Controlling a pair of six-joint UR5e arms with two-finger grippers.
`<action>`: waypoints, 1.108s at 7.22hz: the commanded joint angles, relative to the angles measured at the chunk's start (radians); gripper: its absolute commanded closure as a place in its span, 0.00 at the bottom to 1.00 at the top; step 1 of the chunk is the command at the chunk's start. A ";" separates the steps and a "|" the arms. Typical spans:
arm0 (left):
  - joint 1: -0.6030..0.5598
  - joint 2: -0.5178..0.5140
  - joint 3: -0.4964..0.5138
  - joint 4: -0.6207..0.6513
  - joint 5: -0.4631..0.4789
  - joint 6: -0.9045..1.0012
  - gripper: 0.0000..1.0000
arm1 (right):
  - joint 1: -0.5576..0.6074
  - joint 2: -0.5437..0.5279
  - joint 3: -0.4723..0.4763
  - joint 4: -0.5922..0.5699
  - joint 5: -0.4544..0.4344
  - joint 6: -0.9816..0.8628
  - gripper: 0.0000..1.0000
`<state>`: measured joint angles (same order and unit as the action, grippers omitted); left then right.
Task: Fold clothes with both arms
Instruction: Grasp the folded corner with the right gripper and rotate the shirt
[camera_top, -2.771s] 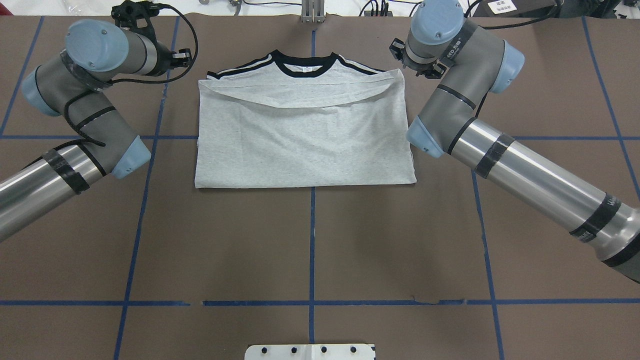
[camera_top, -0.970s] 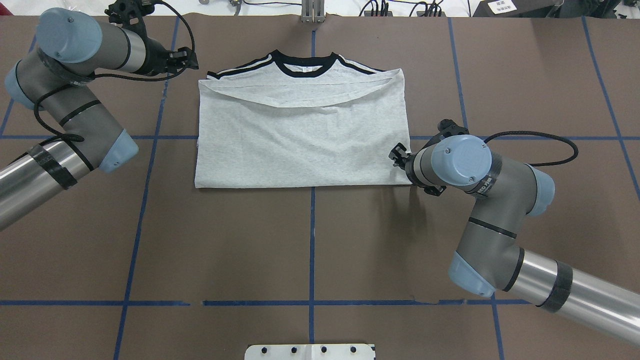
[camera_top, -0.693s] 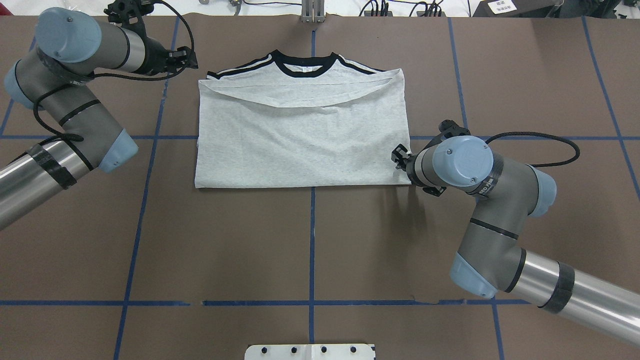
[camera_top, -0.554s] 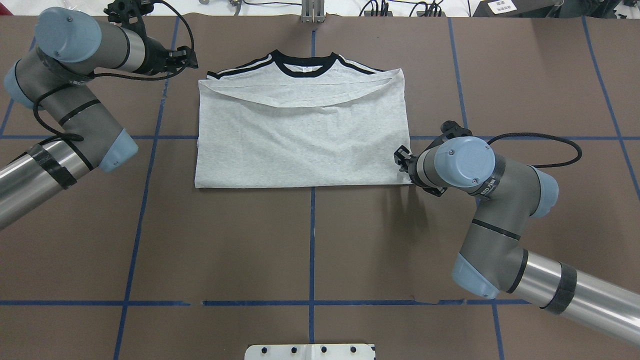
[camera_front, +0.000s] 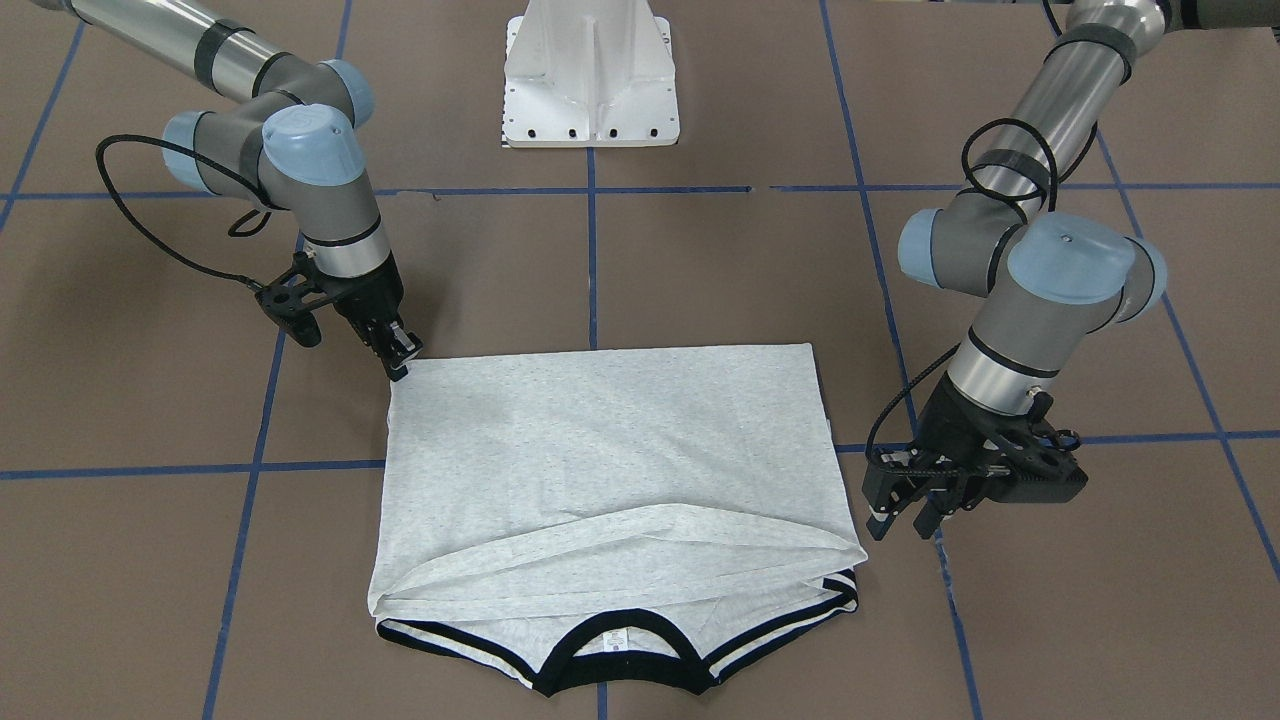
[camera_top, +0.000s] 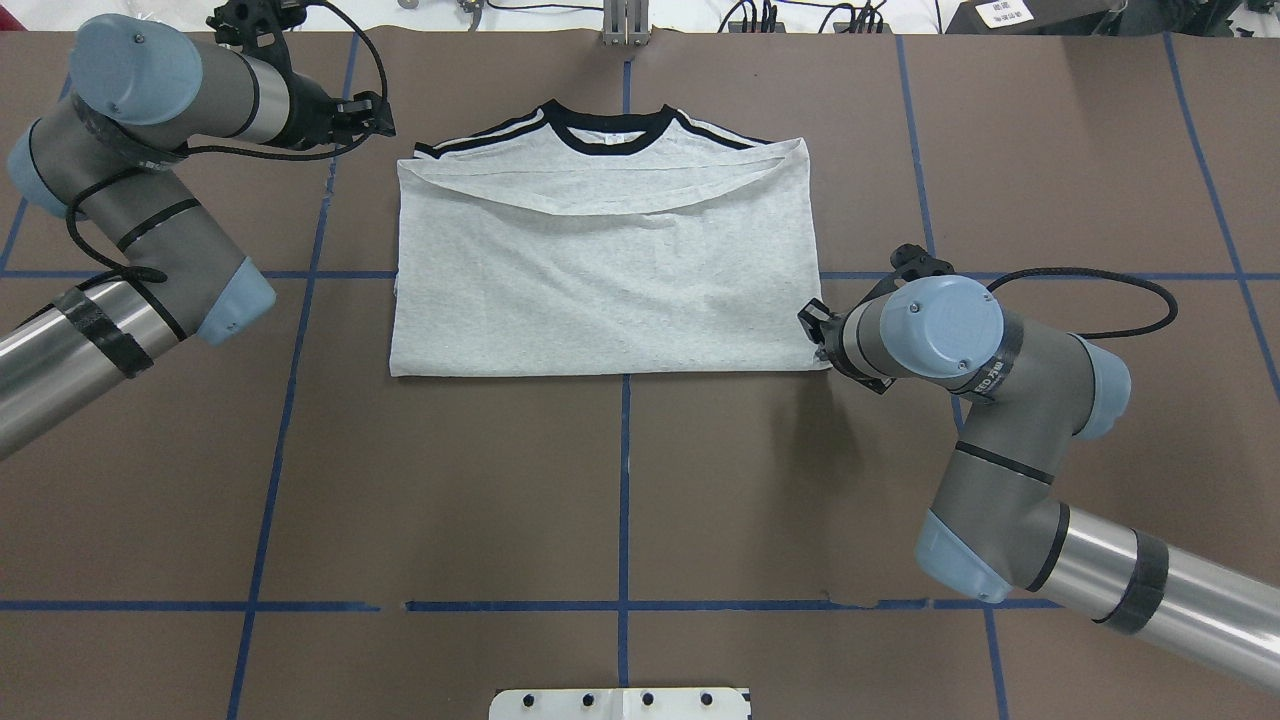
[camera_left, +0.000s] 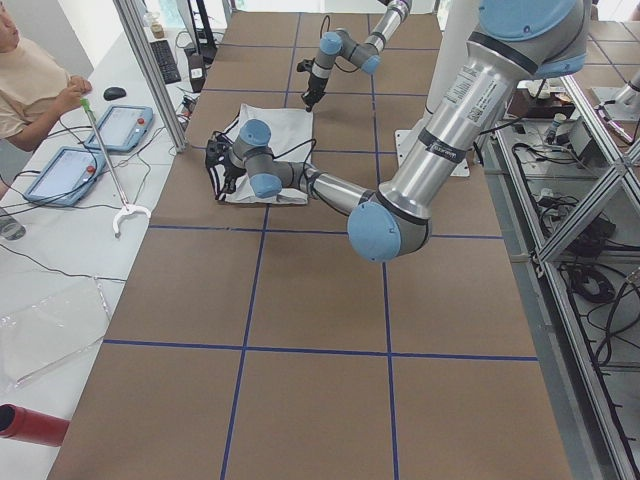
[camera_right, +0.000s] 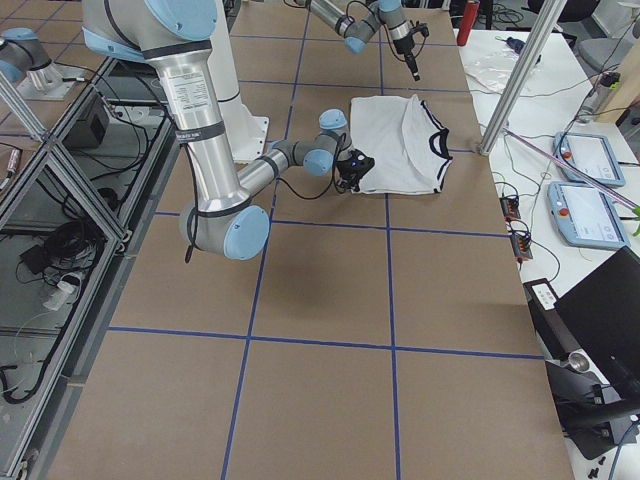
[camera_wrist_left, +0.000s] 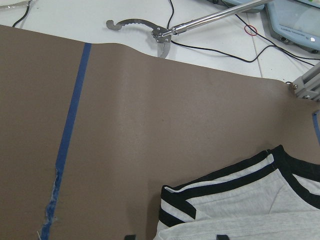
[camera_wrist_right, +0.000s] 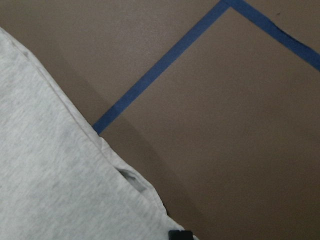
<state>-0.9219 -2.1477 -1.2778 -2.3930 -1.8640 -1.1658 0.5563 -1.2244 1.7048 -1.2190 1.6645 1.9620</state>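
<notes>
At mid-desk, T-shirt: the grey T-shirt (camera_top: 600, 270) is lying flat on the desk (camera_top: 450, 500). It is folded once, so its hem is sitting just short of the black collar (camera_top: 605, 135) on the far side. The cloth is not shifting at all from one glimpse to the next.
Near right corner: this is where things are changing. The right tool (camera_front: 400, 358) is now sitting at the end of the fold line nearest the robot, having swung down from beside the collar-end corner a few seconds back.
Right tool: its fingers are looking drawn together, with the tips right at the cloth's edge. Whether any fabric is being caught between them I cannot tell.
Right arm (camera_top: 1000, 400): it is drifting a touch outward over the last second, and the visible cloth is not following.
Left tool (camera_front: 900, 522): it is hovering spread open just beside the striped shoulder (camera_top: 480, 135) at the far left corner, touching nothing and barely moving.
Left arm (camera_top: 150, 250): it is sitting slightly further out than before.
Meaning: to my eye the first fold is looking finished, and the right arm is setting up to drag and turn the shirt toward the robot, with the right-hand pick-up only just beginning.
</notes>
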 joint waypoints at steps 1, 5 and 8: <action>0.000 -0.001 -0.003 0.000 -0.003 0.001 0.39 | 0.001 -0.091 0.135 -0.008 0.044 0.001 1.00; 0.011 0.072 -0.219 0.043 -0.115 -0.090 0.00 | -0.169 -0.203 0.445 -0.285 0.179 0.012 1.00; 0.067 0.152 -0.507 0.216 -0.193 -0.202 0.01 | -0.336 -0.295 0.524 -0.307 0.319 0.017 1.00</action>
<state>-0.8886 -2.0376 -1.6634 -2.2448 -2.0374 -1.3448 0.3119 -1.4796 2.1971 -1.5208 1.9547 1.9759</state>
